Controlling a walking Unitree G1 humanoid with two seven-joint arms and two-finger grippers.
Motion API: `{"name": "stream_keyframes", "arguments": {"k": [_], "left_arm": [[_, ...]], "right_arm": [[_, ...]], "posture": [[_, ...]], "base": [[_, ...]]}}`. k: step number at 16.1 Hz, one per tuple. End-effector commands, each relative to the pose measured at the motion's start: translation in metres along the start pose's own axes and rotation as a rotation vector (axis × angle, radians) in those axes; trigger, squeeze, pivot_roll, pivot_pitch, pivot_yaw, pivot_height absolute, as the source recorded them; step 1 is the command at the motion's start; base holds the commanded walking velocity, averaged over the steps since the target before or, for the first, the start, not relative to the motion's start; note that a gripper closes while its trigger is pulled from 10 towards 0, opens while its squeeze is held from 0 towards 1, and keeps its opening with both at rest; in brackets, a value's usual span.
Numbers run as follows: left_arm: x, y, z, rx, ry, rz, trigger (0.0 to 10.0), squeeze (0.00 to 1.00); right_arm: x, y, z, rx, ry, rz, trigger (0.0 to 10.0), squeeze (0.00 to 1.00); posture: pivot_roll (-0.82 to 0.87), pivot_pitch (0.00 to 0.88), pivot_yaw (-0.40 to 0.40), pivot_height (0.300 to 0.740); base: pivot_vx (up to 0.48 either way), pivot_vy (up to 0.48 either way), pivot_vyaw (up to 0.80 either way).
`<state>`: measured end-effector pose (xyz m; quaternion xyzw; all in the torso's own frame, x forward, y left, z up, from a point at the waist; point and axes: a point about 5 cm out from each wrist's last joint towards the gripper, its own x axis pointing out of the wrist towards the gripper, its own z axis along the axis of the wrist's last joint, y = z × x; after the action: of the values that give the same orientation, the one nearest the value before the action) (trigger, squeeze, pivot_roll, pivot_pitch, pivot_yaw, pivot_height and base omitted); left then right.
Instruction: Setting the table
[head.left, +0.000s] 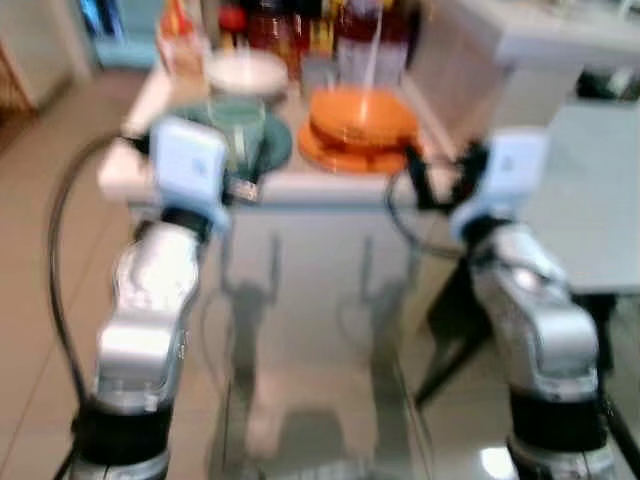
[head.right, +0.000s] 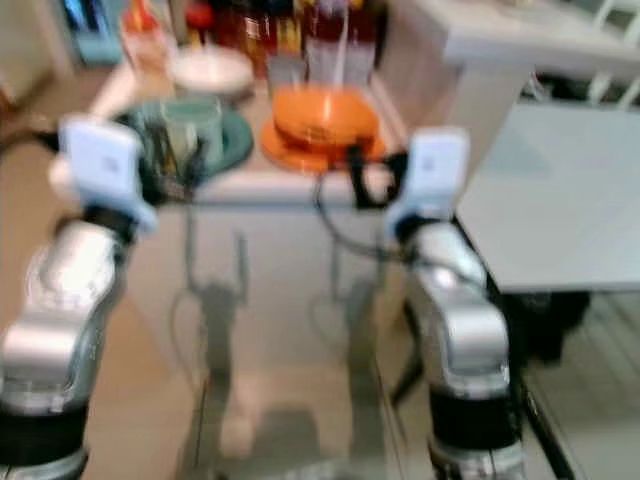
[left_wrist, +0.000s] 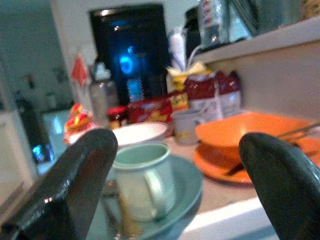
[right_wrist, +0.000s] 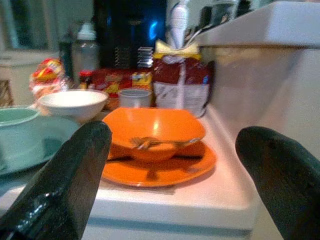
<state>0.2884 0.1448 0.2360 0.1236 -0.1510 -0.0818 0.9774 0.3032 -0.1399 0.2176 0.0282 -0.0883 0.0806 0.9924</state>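
A pale green mug (left_wrist: 142, 180) stands on a green plate (left_wrist: 187, 182) on the left of a white counter (head.left: 330, 188). To its right an orange bowl (right_wrist: 155, 127) sits on an orange plate (right_wrist: 200, 162), with a fork (right_wrist: 150, 142) lying in the bowl. Behind them are a white bowl (right_wrist: 72, 102) and a small grey cup (right_wrist: 135, 97). My left gripper (head.left: 243, 185) is open at the counter's front edge, facing the mug. At the same edge, before the orange dishes, my right gripper (head.left: 435, 175) is also open. Neither holds anything.
Red snack packets (right_wrist: 182, 85) and bottles (head.left: 290, 25) line the back of the counter. A grey table (head.left: 590, 200) stands to the right. A shiny tiled floor (head.left: 310, 330) lies below my arms. Tiled floor (head.left: 40, 200) runs along the left. The head views are blurred.
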Motion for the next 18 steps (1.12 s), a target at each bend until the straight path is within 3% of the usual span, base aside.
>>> {"name": "stream_keyframes", "arguments": {"k": [1,10,13,17,18], "left_arm": [[0.0,0.005,0.006,0.015,-0.02,0.007,10.0,0.0],[-0.001,0.0,0.006,0.023,-0.016,-0.032,10.0,0.0],[-0.005,-0.014,0.008,0.028,-0.032,-0.15,10.0,0.0],[-0.005,-0.02,0.021,-0.029,-0.093,-0.204,10.0,0.0],[-0.007,-0.025,0.026,-0.084,-0.118,-0.24,10.0,0.0]], "right_arm": [[0.001,0.004,0.005,0.0,-0.02,0.008,10.0,0.0],[-0.001,0.0,0.003,0.004,-0.014,-0.005,10.0,0.0],[-0.002,-0.003,0.003,0.004,-0.014,-0.026,10.0,0.0],[-0.003,-0.007,0.005,0.013,-0.044,-0.046,10.0,0.0],[-0.004,-0.009,0.005,0.018,-0.052,-0.061,10.0,0.0]], "posture": [[0.16,0.036,-0.089,0.74],[0.16,0.048,-0.086,0.74],[0.15,0.05,-0.081,0.74],[0.15,0.052,-0.083,0.74],[0.15,0.052,-0.083,0.74]], "base": [[0.364,0.0,0.0],[0.365,0.0,0.0],[0.361,0.0,0.0],[0.352,0.0,0.0],[0.0,0.0,0.0]]}}
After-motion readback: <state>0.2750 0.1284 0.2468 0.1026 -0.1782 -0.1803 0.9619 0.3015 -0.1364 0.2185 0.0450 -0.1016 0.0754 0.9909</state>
